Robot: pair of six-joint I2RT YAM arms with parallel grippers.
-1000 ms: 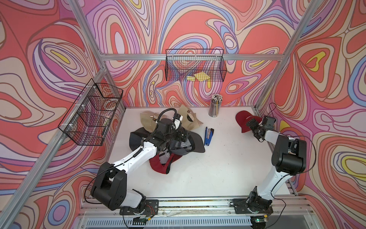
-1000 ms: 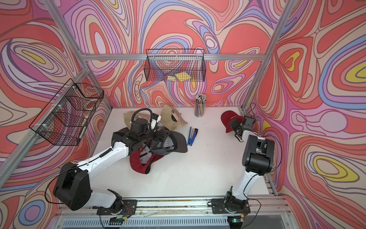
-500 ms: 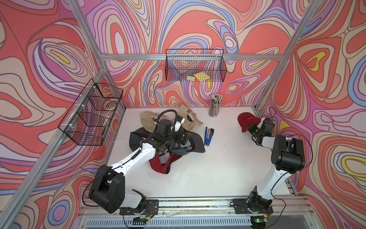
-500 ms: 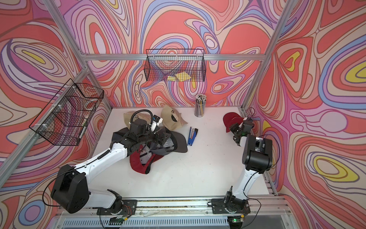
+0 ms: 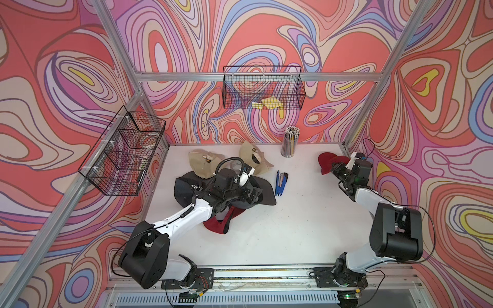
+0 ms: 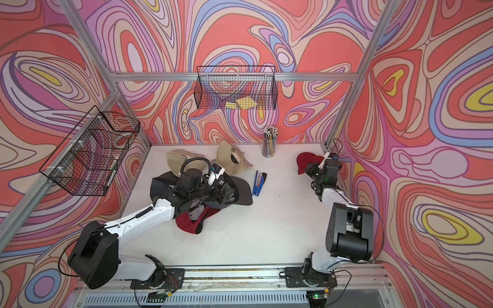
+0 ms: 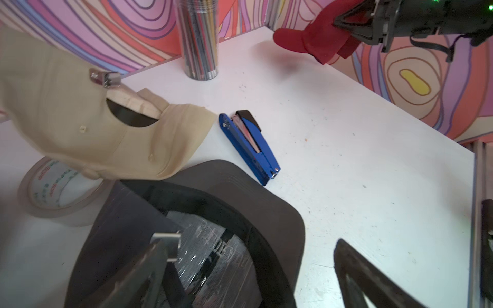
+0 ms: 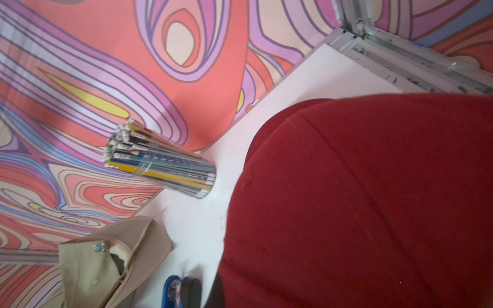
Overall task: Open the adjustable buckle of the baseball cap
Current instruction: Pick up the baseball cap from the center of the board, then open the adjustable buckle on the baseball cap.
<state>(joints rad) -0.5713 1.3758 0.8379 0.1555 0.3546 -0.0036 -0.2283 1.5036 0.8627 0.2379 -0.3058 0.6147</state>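
Cloth is what this job comes down to: the red cap (image 5: 326, 160) hangs pinched in the clenched right gripper (image 5: 335, 168) at the far right corner of the white table (image 5: 293, 226), seemingly lifted just clear of it, and its brushed cotton crown sags in soft folds. It should handle as light and floppy, with only the curved brim holding any stiffness, so a grip on the crown will let the rest swing. Its strap and buckle do not show in any view. The better hold is probably the thin back strap right beside the clasp, with one side pinned while the small hard metal flap is levered up. The left gripper (image 7: 250, 244) stands spread wide and empty over a dark cap (image 7: 234, 186) in the heap on the table's left half, where what looks like a flat silver buckle (image 7: 166, 244) sits at one fingertip. Nearby lie a beige cap (image 7: 80, 120) with its own shiny clasp (image 7: 104, 77), a blue stapler (image 7: 250, 146), a roll of tape (image 7: 53, 192) and a clear cup of pencils (image 7: 198, 40).
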